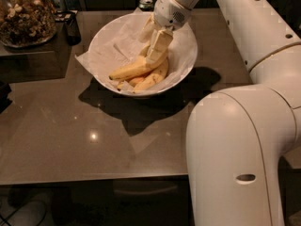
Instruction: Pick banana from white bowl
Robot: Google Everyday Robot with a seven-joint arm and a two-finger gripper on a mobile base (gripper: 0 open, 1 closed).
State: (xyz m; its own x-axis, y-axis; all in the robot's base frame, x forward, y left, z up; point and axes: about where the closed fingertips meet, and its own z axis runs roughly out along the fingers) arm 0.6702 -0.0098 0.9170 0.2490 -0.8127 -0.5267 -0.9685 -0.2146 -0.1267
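Banana [130, 71], the longest in the pile, lies on top of the shorter ones in the white bowl [184, 69], one end tucked right under my claw [155, 54]. I reach in from above at that end because it sits highest, free of the others. Whether the claw is clenched on it or only resting against it I cannot tell. Crumpled paper [87, 60] pokes past the rim on the side away from my claw, and the jar of nuts [26, 15] stands well beyond that.
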